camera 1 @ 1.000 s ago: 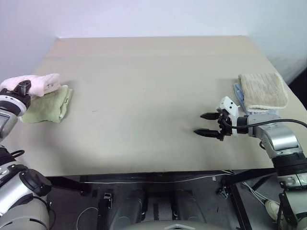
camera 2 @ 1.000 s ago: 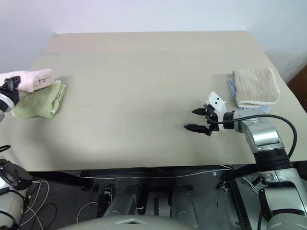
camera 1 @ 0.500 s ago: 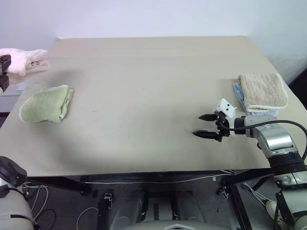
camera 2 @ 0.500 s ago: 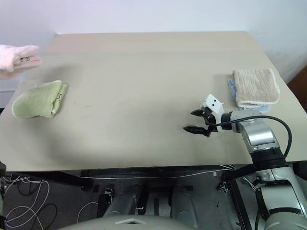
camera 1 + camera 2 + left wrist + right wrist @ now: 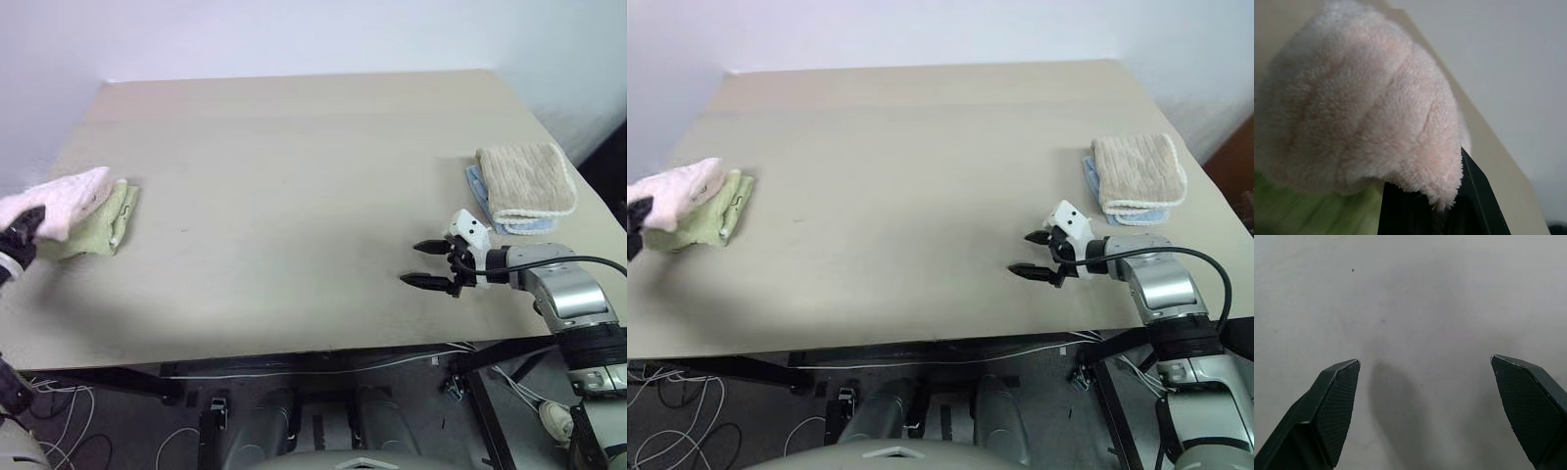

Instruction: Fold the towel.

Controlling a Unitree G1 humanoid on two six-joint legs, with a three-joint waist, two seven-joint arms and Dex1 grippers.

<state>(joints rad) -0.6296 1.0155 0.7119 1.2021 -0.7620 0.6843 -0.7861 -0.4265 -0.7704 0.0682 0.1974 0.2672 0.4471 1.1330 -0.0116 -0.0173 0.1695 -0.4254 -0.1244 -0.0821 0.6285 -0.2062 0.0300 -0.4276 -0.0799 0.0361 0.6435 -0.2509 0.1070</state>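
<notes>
Left pincer clamped tight on the pale pink terry cloth towel, folded into a soft pad and carried at the counter's left edge, over the left part of the light green folded towel lying there. In the left wrist view, pink pile draped over the black fingers, green cloth just beneath. Right pincer spread wide and empty, hovering low over bare beige counter near the front right. Beyond it, toward the right edge, a beige ribbed towel stacked on a pale blue cloth.

Risks, as a judgement: pink towel, dropped here, likely to land on the green towel, tangle with it or drag it along. So close to the edge, could also slip off the counter. Right pincer well apart from the towel, so a long reach needed to catch a corner.
</notes>
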